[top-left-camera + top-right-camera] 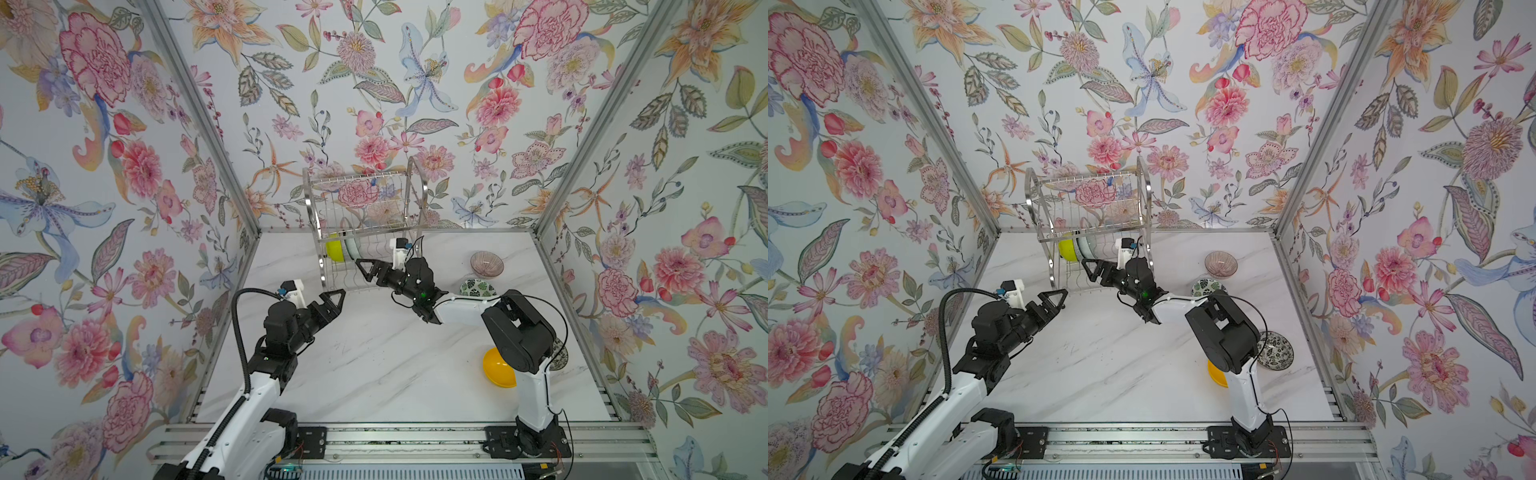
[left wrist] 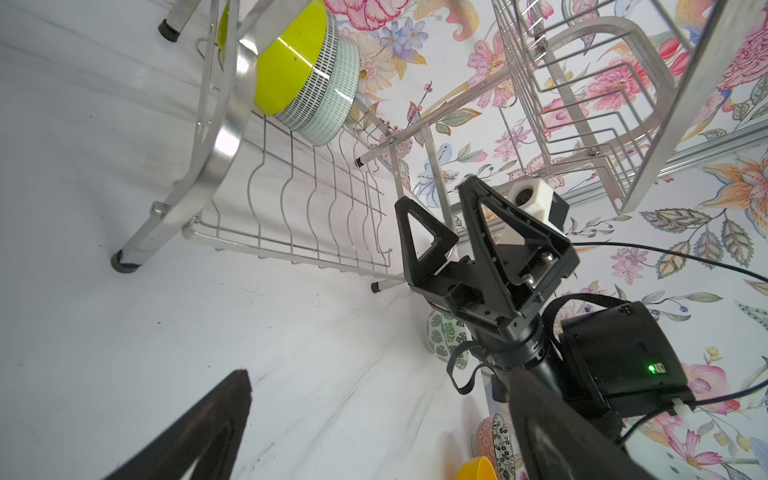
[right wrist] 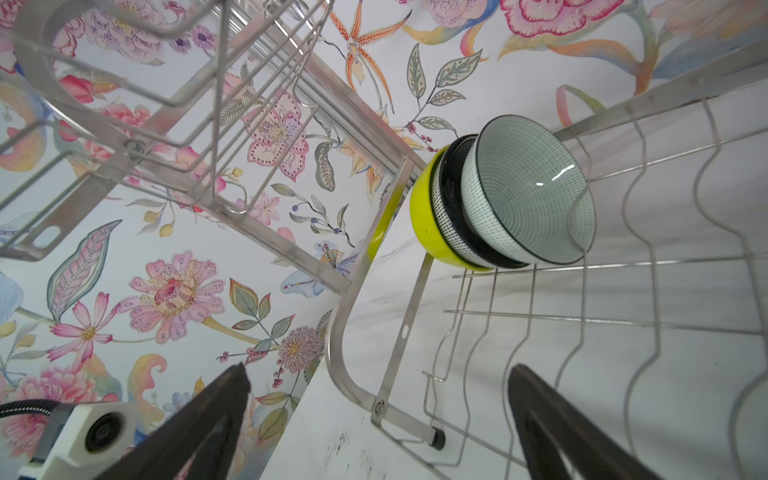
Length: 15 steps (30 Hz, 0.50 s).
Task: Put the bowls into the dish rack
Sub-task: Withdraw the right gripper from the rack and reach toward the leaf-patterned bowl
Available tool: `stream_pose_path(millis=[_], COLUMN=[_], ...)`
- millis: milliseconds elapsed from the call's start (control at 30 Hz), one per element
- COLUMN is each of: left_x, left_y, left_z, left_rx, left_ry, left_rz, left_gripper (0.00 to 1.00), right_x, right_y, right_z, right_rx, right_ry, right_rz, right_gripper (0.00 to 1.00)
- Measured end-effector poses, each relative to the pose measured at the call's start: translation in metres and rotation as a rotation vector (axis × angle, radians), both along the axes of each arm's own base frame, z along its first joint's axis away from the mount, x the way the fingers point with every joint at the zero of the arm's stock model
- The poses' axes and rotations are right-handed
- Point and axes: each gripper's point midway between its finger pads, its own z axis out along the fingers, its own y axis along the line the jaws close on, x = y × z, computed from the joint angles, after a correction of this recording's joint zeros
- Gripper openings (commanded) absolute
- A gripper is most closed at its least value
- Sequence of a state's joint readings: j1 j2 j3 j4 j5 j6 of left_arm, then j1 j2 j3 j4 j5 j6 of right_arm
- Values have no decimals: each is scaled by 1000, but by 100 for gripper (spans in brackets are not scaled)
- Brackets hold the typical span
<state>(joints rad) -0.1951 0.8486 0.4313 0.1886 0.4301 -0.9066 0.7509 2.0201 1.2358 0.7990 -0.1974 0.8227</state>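
The silver dish rack (image 1: 308, 199) stands at the back of the table. On its lower tier, a lime green bowl (image 1: 334, 248), a dark patterned bowl (image 3: 451, 199) and a pale green bowl (image 3: 532, 195) stand on edge, nested. My right gripper (image 1: 363, 266) is open and empty, just in front of that tier and short of the bowls. My left gripper (image 1: 340, 296) is open and empty near the rack's front left leg. On the table at the right lie a pinkish ribbed bowl (image 1: 486, 264), a leaf-patterned bowl (image 1: 478, 288), an orange-yellow bowl (image 1: 496, 368) and a black-and-white floral bowl (image 1: 1275, 351).
Floral walls close in the marble table (image 1: 374, 365) on three sides. The right arm's elbow (image 1: 519, 332) hangs over the orange-yellow and floral bowls and partly hides them. The rack's upper tier (image 1: 361, 183) holds nothing.
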Motion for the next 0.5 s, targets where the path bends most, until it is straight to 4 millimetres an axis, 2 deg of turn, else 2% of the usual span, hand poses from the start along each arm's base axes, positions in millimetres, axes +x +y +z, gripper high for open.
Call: stream_pose_path(millis=[133, 233, 500], left_x=[-5, -8, -9], left_y=[-3, -6, -13], left_z=[-3, -2, 10], left_rx=[-4, -11, -26], left_ry=[20, 22, 1], left_rz=[-23, -41, -85], left_gripper=[99, 99, 99], right_x=[-14, -20, -38], right_y=[-12, -29, -100], right_z=[4, 7, 7], right_rx=[-66, -131, -357], right_ry=[37, 67, 171], right_rz=[-35, -83, -284], right_gripper=[98, 98, 98])
